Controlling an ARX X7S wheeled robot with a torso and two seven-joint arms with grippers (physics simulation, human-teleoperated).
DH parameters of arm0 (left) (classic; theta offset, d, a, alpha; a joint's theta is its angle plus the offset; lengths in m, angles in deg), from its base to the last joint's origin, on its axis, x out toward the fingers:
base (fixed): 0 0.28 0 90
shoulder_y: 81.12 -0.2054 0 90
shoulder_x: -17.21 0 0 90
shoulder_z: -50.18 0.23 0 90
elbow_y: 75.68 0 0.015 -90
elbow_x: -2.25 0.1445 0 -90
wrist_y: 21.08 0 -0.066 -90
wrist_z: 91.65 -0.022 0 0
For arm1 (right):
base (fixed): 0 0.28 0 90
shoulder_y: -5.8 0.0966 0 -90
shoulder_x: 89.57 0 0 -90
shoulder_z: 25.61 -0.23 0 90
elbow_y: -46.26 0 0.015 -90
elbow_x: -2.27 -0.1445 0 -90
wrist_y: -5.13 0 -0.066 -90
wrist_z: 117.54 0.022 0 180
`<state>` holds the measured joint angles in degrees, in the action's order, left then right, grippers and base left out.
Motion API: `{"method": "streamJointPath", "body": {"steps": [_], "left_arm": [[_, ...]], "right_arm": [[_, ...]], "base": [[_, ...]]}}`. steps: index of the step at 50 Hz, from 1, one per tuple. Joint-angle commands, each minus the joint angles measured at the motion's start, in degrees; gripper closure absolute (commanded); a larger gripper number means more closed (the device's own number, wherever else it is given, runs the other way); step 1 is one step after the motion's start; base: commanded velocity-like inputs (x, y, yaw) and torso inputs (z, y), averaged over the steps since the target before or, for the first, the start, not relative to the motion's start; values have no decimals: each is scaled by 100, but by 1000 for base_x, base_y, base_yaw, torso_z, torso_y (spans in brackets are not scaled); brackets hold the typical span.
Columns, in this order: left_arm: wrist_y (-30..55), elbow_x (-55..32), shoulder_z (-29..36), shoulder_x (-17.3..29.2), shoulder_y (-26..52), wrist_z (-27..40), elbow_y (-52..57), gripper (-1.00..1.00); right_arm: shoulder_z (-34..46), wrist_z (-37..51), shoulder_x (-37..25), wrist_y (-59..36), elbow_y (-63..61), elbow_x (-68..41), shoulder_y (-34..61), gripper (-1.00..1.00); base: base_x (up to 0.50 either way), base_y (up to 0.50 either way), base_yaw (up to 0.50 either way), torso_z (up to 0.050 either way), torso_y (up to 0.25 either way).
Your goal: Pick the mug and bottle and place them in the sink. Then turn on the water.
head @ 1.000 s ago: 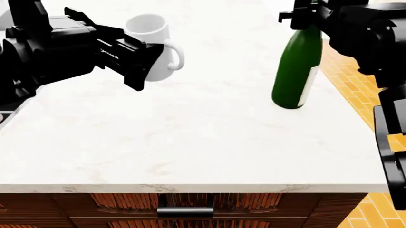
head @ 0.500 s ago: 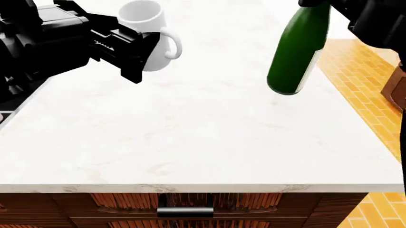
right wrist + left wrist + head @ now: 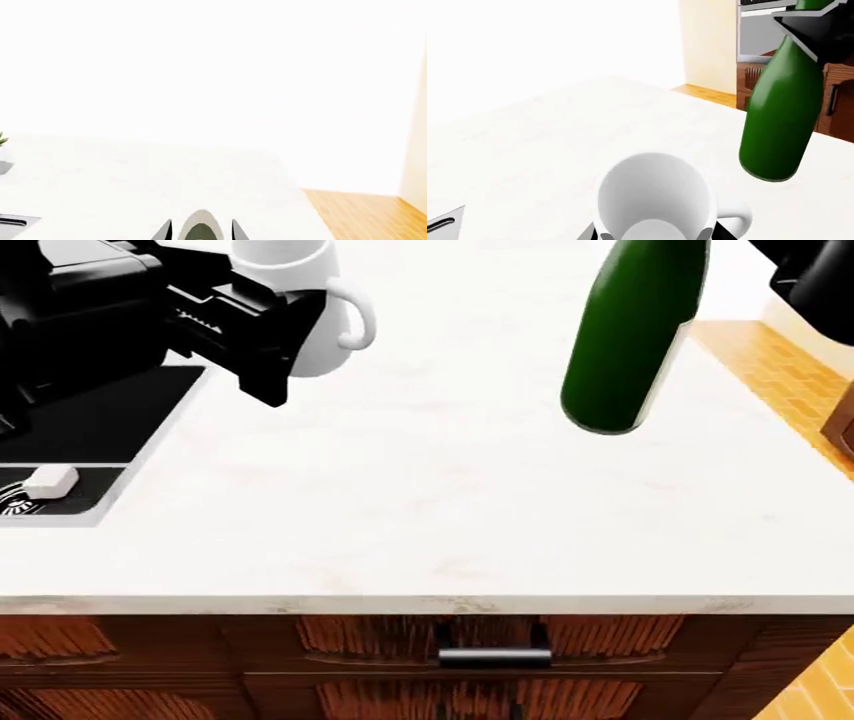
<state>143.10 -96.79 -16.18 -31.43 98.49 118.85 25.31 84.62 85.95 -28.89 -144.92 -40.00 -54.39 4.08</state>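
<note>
I see the mug (image 3: 296, 315) at upper left, gripped by my left fingers (image 3: 247, 335) above the table (image 3: 441, 510). The bottle (image 3: 627, 335) hangs at upper right, clamped by my right fingers (image 3: 200, 231); its neck is cropped. The sink (image 3: 94, 430) is partly hidden.

Nothing for you to read here: the bottle (image 3: 627, 330) shows you only plain green glass and a thin pale edge of its label, turned mostly away, and the mug (image 3: 300, 315) is blank white, no lettering anywhere
</note>
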Motion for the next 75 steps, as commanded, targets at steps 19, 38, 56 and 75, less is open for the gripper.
{"method": "streamJointPath", "body": {"steps": [19,38,56,75], "left_arm": [[-82,-124,40,54,82,161,96,100],[-75,-227,115,82,234,255,94,100],[-148,-343,114,205,176,353,198,100],[-214,-552,70,443,143,520,319,100]], "right_arm": [[-366,190,-196,-346,-563,-444,50,100],[-404,285,-131,-232,-654,-470,-36,100],[-412,235,-192,-165,-697,-477,-26,100],[-501,194,-381,-160,-673,-535,-68,100]], "base": [[-143,497,0,1,1],[-99,498,0,1,1],[0,500,0,1,1],[3,500,0,0,1]]}}
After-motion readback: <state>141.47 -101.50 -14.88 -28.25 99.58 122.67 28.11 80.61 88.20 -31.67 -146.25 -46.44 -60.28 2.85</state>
